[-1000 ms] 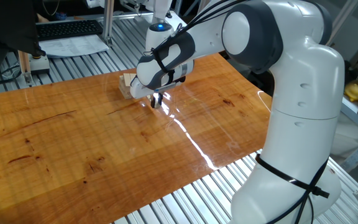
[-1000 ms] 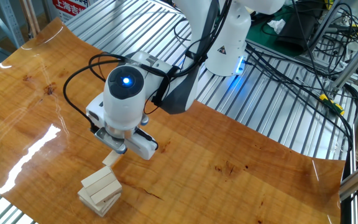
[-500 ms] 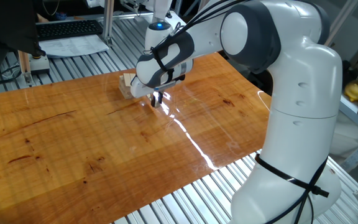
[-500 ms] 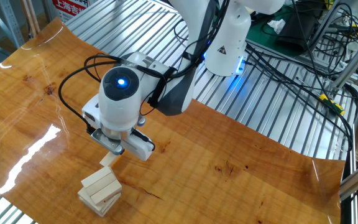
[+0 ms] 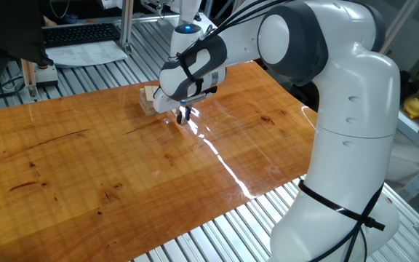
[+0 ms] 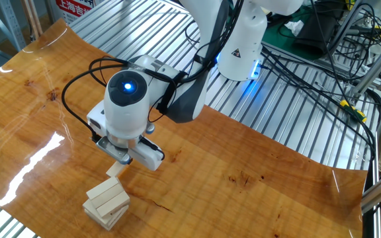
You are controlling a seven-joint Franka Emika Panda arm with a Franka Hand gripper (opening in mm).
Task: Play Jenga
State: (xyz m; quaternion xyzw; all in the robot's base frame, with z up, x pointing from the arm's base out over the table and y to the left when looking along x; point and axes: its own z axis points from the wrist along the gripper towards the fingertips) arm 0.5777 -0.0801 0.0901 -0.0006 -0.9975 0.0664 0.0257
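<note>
- The gripper hangs low over the wooden table, fingers pointing down; in the other fixed view its fingertips are hidden under the arm's wrist.
- A loose block pokes out from under the gripper in that view. The fingers most likely clamp it, with the jaws standing slightly apart.
- The Jenga stack, pale plain-wood blocks in a few layers, sits near the loose block, at about 7 o'clock from it in the other fixed view.
- In the first fixed view the stack shows only partly, at about 10 o'clock from the gripper, behind the wrist.
- The table rests on a ribbed metal bench.
- No containers show on the table.
</note>
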